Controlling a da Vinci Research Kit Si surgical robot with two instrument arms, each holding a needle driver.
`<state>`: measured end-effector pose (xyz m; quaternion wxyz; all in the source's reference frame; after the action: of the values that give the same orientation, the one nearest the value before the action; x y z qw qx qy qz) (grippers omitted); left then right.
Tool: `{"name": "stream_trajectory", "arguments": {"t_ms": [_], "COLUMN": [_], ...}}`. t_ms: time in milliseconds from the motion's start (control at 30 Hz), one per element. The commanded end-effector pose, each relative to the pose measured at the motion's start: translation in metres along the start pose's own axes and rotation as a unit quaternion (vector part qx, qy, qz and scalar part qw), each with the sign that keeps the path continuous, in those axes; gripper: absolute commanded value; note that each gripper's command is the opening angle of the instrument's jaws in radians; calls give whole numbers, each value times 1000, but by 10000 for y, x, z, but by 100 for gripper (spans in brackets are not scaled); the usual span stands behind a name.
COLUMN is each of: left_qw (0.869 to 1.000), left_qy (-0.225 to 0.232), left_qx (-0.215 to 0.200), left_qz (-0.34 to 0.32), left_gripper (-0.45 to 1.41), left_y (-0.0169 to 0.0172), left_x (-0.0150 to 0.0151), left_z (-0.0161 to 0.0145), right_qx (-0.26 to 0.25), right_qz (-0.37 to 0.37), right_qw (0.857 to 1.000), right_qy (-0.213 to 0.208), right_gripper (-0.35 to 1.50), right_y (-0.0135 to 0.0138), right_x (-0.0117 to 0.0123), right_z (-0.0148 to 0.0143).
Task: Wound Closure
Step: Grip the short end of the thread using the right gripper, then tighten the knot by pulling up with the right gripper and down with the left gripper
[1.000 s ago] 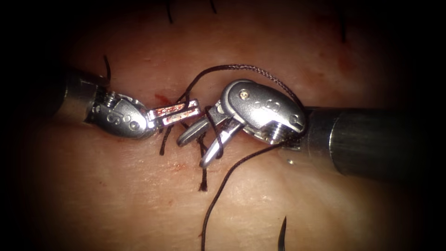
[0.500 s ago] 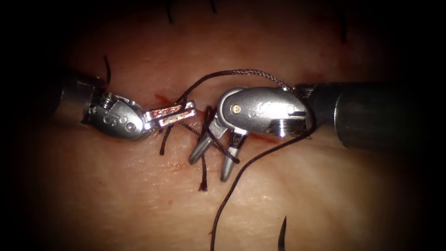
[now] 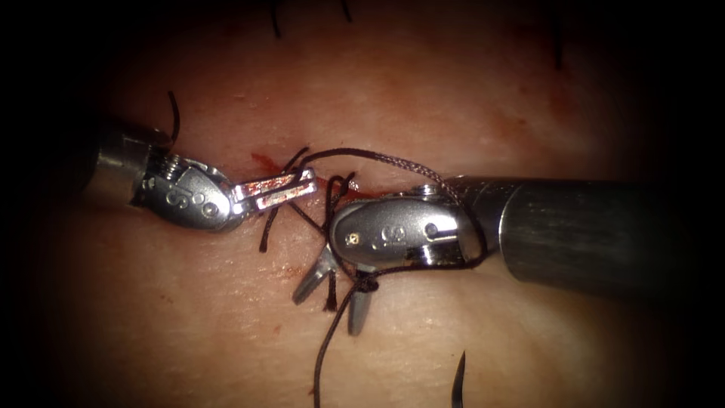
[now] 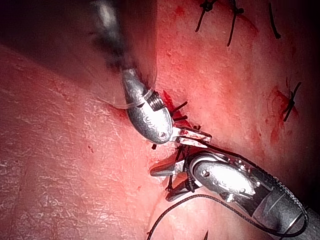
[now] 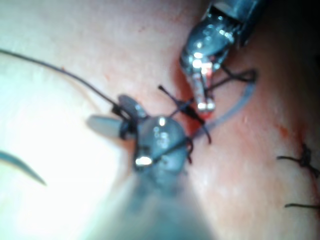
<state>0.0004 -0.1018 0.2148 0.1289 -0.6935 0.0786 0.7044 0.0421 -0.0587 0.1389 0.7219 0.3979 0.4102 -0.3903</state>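
Dark thread [image 3: 393,160] loops around the open right hand [image 3: 331,298].

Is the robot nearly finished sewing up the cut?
Not yet. Done: tied stitches sit further along the tissue. In hand: the left claw pinches thread, which wraps around the open right claw. The needle lies free. Left: this knot looks loose.
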Motion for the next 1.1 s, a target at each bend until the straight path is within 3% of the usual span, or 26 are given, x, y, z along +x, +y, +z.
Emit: {"name": "stream_trajectory", "arguments": {"t_ms": [33, 67, 333, 733, 967, 1100], "left_qw": [1000, 1000, 1000, 1000, 1000, 1000], "left_qy": [0, 1, 2, 6, 3, 3], "left_qx": [-1, -1, -3, -11, -13, -13], "left_qz": [-1, -4, -5, -10, -16, -21], "left_gripper": [-45, -45, -45, -45, -45, -45], "left_y": [8, 9, 20, 55, 88, 106], "left_x": [-6, -6, -2, 7, 16, 27], "left_z": [3, 2, -6, -25, -32, -35], "right_qx": [0, 0, -40, -144, -200, -222], "right_qz": [-1, 0, 26, 76, 123, 148], "right_qw": [1000, 1000, 999, 985, 967, 959], "right_qy": [-2, -5, -24, 56, 94, 93], "right_gripper": [-15, -35, -35, -35, -35, -35], "right_y": [13, 16, 27, 17, 9, 5], "right_x": [-6, -8, -21, -29, -55, -74], "right_z": [-1, -3, -27, -66, -82, -88]}}
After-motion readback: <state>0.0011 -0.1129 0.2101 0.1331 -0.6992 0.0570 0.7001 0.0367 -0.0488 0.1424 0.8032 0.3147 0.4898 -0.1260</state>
